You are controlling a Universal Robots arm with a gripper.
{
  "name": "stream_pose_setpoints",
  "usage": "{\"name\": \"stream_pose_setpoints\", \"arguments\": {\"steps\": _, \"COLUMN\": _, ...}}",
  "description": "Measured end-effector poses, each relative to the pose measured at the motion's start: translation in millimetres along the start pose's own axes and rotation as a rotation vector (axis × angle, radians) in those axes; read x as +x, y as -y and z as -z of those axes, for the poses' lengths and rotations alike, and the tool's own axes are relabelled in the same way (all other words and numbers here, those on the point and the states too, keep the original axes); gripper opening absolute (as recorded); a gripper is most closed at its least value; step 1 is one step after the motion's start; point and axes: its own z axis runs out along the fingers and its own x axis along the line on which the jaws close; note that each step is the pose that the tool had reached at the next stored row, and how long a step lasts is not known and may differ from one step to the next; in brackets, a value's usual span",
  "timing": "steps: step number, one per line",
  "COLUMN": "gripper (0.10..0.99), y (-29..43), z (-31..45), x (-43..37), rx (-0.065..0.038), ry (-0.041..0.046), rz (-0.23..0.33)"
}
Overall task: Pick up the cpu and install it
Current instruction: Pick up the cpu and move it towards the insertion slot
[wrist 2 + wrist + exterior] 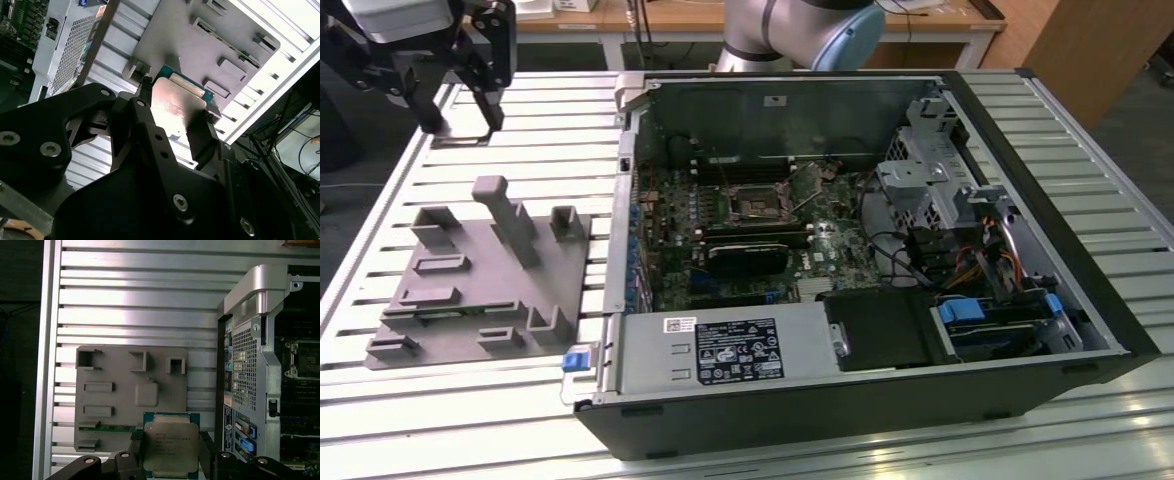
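Observation:
My gripper [171, 456] is shut on the cpu [171, 446], a thin square chip with a silvery-grey top and a green edge, held flat by two opposite sides between the black fingers [137, 450]. In the second wrist view the cpu [176, 100] sits between the gripper's [175, 122] two tips, above the grey plastic tray [200, 45]. In the exterior view the gripper [459, 128] hangs at the far left, beyond the far end of the tray [480, 270], with the cpu [460, 140] a pale sliver at its tips. The dark socket [757, 203] lies open on the motherboard.
An open computer case [854, 250] lies on the slatted metal table [507, 400], to the exterior view's right of the tray. Inside are a long black card [747, 255], drive cages [934, 170] and cables. The tray [125, 370] has raised posts. The case's wall [250, 340] stands beside it.

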Motion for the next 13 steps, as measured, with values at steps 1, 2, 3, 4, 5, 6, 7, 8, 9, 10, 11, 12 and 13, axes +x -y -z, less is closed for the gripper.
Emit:
{"name": "stream_pose_setpoints", "arguments": {"steps": 1, "gripper": 0.529, "y": 0.0, "z": 0.0, "x": -1.2, "rx": 0.0, "ry": 0.0, "rz": 0.0}}
{"name": "stream_pose_setpoints", "arguments": {"steps": 2, "gripper": 0.529, "y": 0.0, "z": 0.0, "x": -2.4, "rx": 0.0, "ry": 0.0, "rz": 0.0}}
{"name": "stream_pose_setpoints", "arguments": {"steps": 3, "gripper": 0.529, "y": 0.0, "z": 0.0, "x": -3.7, "rx": 0.0, "ry": 0.0, "rz": 0.0}}
{"name": "stream_pose_setpoints", "arguments": {"steps": 4, "gripper": 0.529, "y": 0.1, "z": 0.0, "x": -4.9, "rx": 0.0, "ry": 0.0001, "rz": 0.0}}
{"name": "stream_pose_setpoints", "arguments": {"steps": 5, "gripper": 0.529, "y": 0.1, "z": 0.0, "x": -6.1, "rx": 0.0, "ry": 0.0, "rz": 0.0}}
{"name": "stream_pose_setpoints", "arguments": {"steps": 6, "gripper": 0.529, "y": 0.1, "z": 0.0, "x": -7.3, "rx": 0.0, "ry": 0.0, "rz": 0.0}}
{"name": "stream_pose_setpoints", "arguments": {"steps": 7, "gripper": 0.529, "y": 0.1, "z": 0.0, "x": -8.5, "rx": 0.0, "ry": 0.0001, "rz": 0.0}}
{"name": "stream_pose_setpoints", "arguments": {"steps": 8, "gripper": 0.529, "y": 0.1, "z": 0.0, "x": -9.7, "rx": 0.0, "ry": 0.0001, "rz": 0.0}}
{"name": "stream_pose_setpoints", "arguments": {"steps": 9, "gripper": 0.529, "y": 0.1, "z": 0.0, "x": -10.8, "rx": 0.0, "ry": 0.0, "rz": 0.0}}
{"name": "stream_pose_setpoints", "arguments": {"steps": 10, "gripper": 0.529, "y": 0.2, "z": 0.0, "x": -12.0, "rx": 0.0, "ry": 0.0, "rz": 0.0}}
{"name": "stream_pose_setpoints", "arguments": {"steps": 11, "gripper": 0.529, "y": 0.2, "z": 0.0, "x": -13.2, "rx": 0.0, "ry": 0.0, "rz": 0.0}}
{"name": "stream_pose_setpoints", "arguments": {"steps": 12, "gripper": 0.529, "y": 0.2, "z": 0.1, "x": -14.4, "rx": 0.0, "ry": 0.0, "rz": 0.0}}
{"name": "stream_pose_setpoints", "arguments": {"steps": 13, "gripper": 0.529, "y": 0.2, "z": 0.1, "x": -15.6, "rx": 0.0, "ry": 0.0, "rz": 0.0}}
